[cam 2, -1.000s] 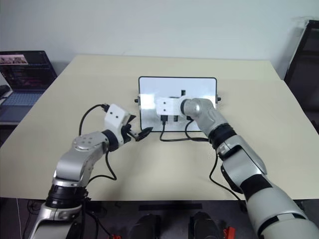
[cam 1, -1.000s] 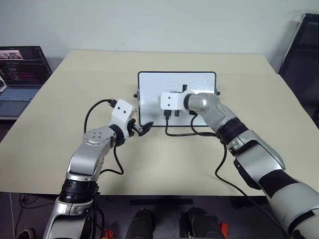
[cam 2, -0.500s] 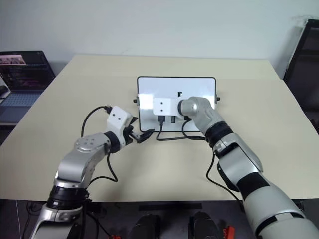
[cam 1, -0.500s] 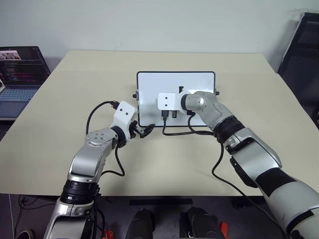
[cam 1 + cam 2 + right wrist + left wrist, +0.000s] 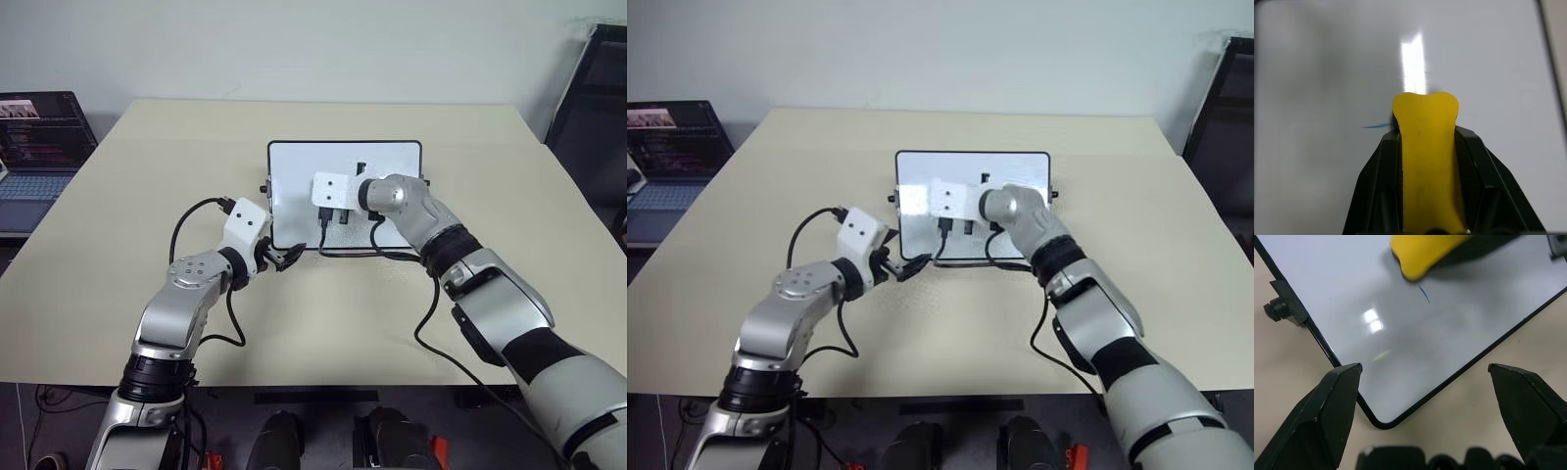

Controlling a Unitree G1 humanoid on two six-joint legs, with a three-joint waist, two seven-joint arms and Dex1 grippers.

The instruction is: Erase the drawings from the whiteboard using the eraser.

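The whiteboard (image 5: pixel 294 166) stands propped up near the middle of the beige table (image 5: pixel 147 176), black-framed with rounded corners and a small black knob (image 5: pixel 1276 311) on its short side, and nothing here is a container holding anything. At the board, the right gripper (image 5: pixel 1425 125) is clamped tight on the eraser (image 5: pixel 1426 161), a yellow block squeezed between the two black fingers (image 5: pixel 1376 181) so hard that its front end bulges out wider past them. From the right wrist camera the eraser's tip sits just beside one short blue stroke (image 5: pixel 1376 126), the one bit of the drawings that can be made out, thin and faint on the white surface, with a bright glare streak above it. The left wrist camera gives the other angle: the same yellow tip (image 5: pixel 1422 257) pressing toward the board with that little blue mark (image 5: pixel 1424 293) right under its edge, and the board's near rounded corner sitting between the left gripper's (image 5: pixel 1425 374) fingertips, which stand wide apart and grip nothing. The head views show what the wrist cameras cannot: the left gripper (image 5: pixel 284 257) resting at the board's near left corner, the right arm reaching across the board's middle, and a laptop (image 5: pixel 39 137) off the table's far left edge; from up there the stroke is too small to see.
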